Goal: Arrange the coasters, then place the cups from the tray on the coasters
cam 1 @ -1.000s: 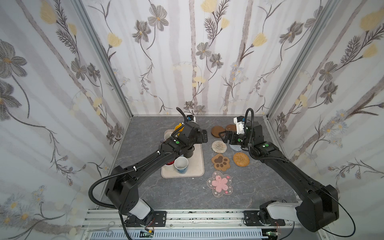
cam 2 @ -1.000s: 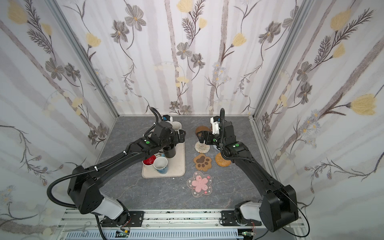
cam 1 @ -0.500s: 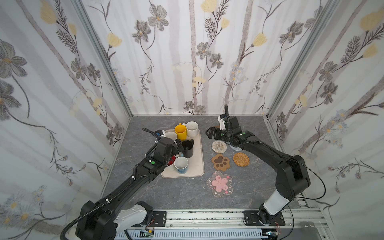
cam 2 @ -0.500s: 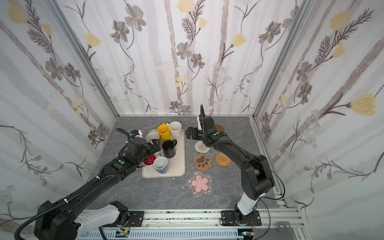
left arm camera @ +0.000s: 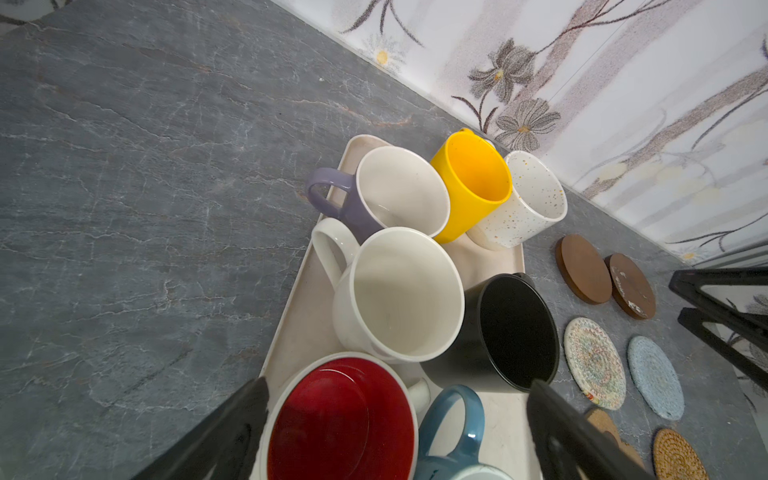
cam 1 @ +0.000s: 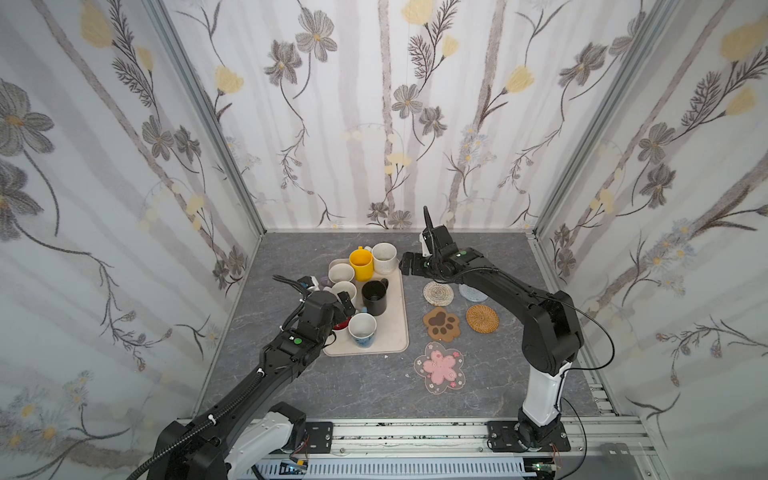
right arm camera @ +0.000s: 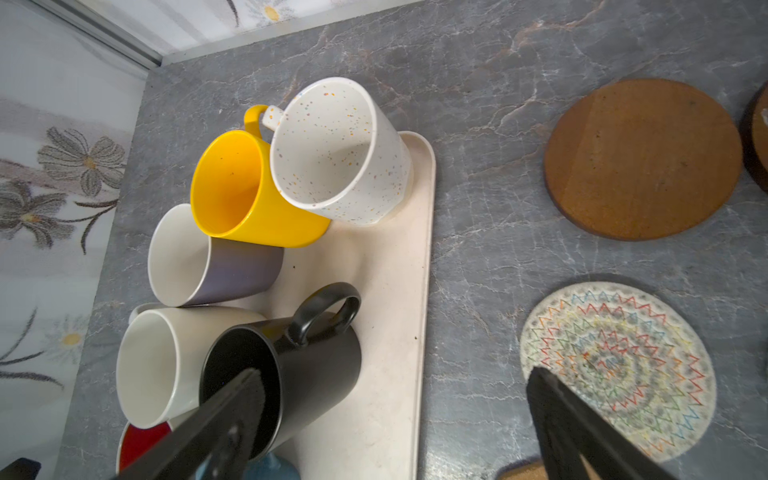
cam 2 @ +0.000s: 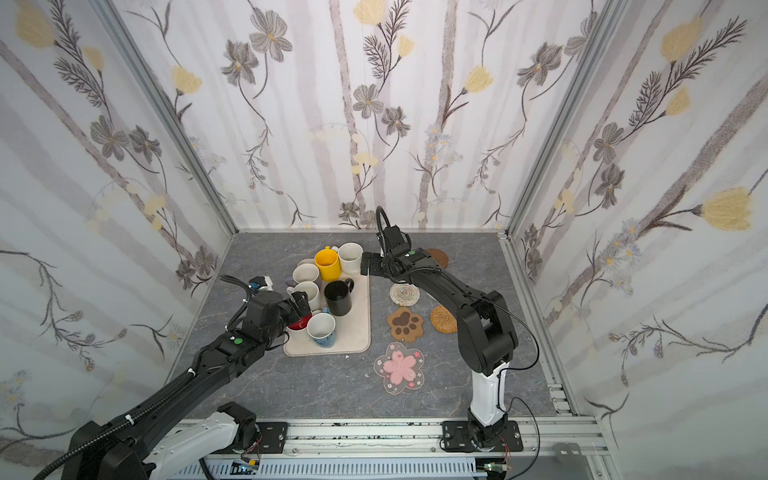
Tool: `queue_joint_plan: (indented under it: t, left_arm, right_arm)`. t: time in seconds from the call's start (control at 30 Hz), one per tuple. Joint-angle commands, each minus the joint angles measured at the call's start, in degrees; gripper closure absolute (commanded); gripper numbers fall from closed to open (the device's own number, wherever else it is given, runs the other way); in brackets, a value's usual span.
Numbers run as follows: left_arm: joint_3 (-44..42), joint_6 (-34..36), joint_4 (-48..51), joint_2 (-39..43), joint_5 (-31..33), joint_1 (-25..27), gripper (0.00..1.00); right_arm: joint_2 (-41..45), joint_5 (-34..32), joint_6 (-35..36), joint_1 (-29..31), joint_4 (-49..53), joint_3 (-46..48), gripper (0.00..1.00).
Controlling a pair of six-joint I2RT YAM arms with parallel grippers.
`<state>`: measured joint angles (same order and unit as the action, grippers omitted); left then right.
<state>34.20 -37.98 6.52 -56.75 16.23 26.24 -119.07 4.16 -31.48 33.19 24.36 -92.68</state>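
Left wrist view shows both brown wooden discs point(left arm camera: 584, 269) side by side on the grey table past the tray's point(left arm camera: 291, 332) far corner. In a top view the right arm covers them, and only one disc point(cam 2: 437, 257) peeks out behind it. This wrist view also shows the lilac mug's point(left arm camera: 365, 208) handle jutting over the tray rim.

All seven mugs stand upright on the tray, among them the yellow mug point(cam 1: 360, 263), the speckled off-white mug point(cam 1: 384, 257), the black mug point(cam 1: 374, 297) and the light blue patterned mug point(cam 1: 362, 330). The pale woven coaster point(cam 1: 438, 293), grey coaster point(cam 1: 473, 293), rattan coaster point(cam 1: 482, 318), paw coaster point(cam 1: 441, 324) and pink-flower coaster point(cam 1: 440, 366) lie to the tray's right.

The left arm stretches forward from the near rail. The left gripper point(left arm camera: 397, 384) hovers over the red-lined mug point(left arm camera: 340, 419), spread wide and empty. The right arm bends sharply and reaches leftward. The right gripper point(right arm camera: 395, 374) hangs over the tray's right edge, released, holding nothing.
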Motion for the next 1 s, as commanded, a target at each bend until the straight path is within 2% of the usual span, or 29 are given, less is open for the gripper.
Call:
queue_joint_plan:
  t: [0.0, 0.5, 0.97]
  left_arm:
    - [-1.16, -1.13, -2.56, 0.57, 1.40, -0.22, 0.00]
    - [-3.98, -1.60, -2.82, 6.35, -1.12, -0.33, 0.00]
    - [-4.49, -0.79, -2.65, 7.95, -4.75, -0.32, 0.00]
  right_arm:
    - [-1.95, -0.92, -0.35, 0.85, 1.75, -2.54, 0.00]
    - [-12.68, 1.28, -1.46, 3.41, 2.79, -13.06, 0.00]
    - [-18.26, 0.93, -1.47, 3.44, 2.62, -16.05, 0.00]
